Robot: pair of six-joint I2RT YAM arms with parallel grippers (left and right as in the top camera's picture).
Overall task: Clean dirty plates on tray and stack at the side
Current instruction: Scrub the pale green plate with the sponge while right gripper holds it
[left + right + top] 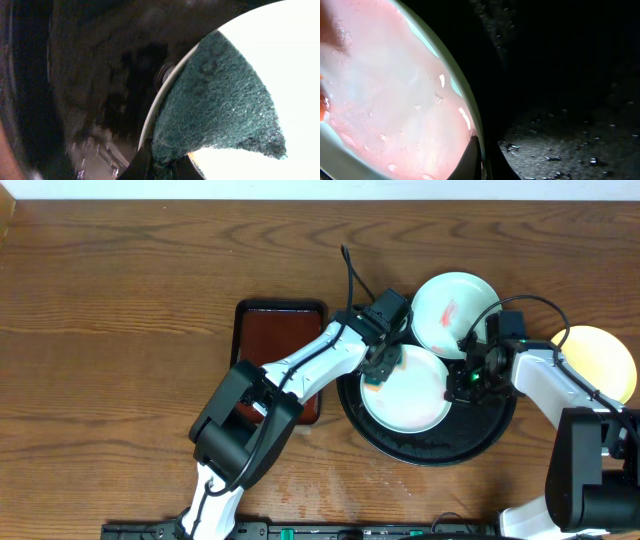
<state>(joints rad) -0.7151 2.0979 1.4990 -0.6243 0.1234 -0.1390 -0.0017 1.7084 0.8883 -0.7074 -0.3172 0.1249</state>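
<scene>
The black tray (497, 427) holds a white plate (410, 402) and shows in both wrist views (100, 75) (570, 125). My left gripper (377, 372) (167, 167) is shut on a dark green scouring pad (220, 100), pressed on that plate's (285, 45) left rim. My right gripper (460, 377) (482, 160) is shut on the plate's right rim (395, 100). A second white plate (440, 292) with a red smear leans on the tray's back rim. A pale yellow plate (600, 360) lies on the table, right of the tray.
A red-brown rectangular tray (280, 330) lies left of the black tray, under my left arm. Both arms crowd over the black tray. The wooden table (130, 330) stretches to the left and back.
</scene>
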